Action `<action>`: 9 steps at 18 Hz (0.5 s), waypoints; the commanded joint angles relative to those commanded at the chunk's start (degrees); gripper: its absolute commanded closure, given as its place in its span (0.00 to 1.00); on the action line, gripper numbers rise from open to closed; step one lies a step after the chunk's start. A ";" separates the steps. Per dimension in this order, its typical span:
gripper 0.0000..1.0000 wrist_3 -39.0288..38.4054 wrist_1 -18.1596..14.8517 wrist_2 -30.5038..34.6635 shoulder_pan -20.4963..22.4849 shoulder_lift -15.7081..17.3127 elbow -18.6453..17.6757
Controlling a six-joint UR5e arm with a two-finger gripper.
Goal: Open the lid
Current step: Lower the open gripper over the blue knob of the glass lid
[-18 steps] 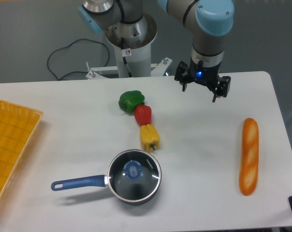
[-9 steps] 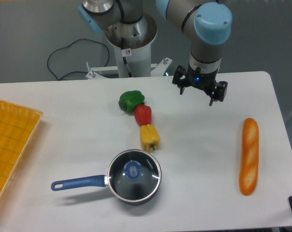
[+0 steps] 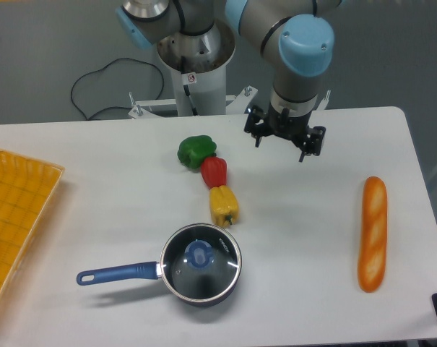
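Observation:
The lid (image 3: 200,259) is a round glass disc with a silver rim and a blue centre knob. It sits closed on the dark saucepan (image 3: 182,286), whose blue handle (image 3: 117,274) points left, near the table's front edge. My gripper (image 3: 279,147) hangs open and empty above the back middle of the table. It is far up and to the right of the lid, touching nothing.
A green pepper (image 3: 196,150), a red pepper (image 3: 214,171) and a yellow pepper (image 3: 224,205) lie in a row between gripper and saucepan. A baguette (image 3: 372,233) lies at the right. A yellow tray (image 3: 16,217) sits at the left edge. The robot base (image 3: 195,65) stands behind.
My gripper has moved leftward and slightly forward over the table, from the right back towards the middle. The lid, saucepan and food have not moved.

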 joint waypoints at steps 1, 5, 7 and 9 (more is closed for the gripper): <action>0.00 -0.26 -0.09 -0.09 -0.53 -0.17 0.00; 0.00 -5.96 2.36 -0.18 -4.04 -0.87 0.00; 0.00 -8.78 4.56 -0.18 -5.89 -1.58 0.00; 0.00 -10.63 5.89 -0.09 -7.73 -2.98 0.52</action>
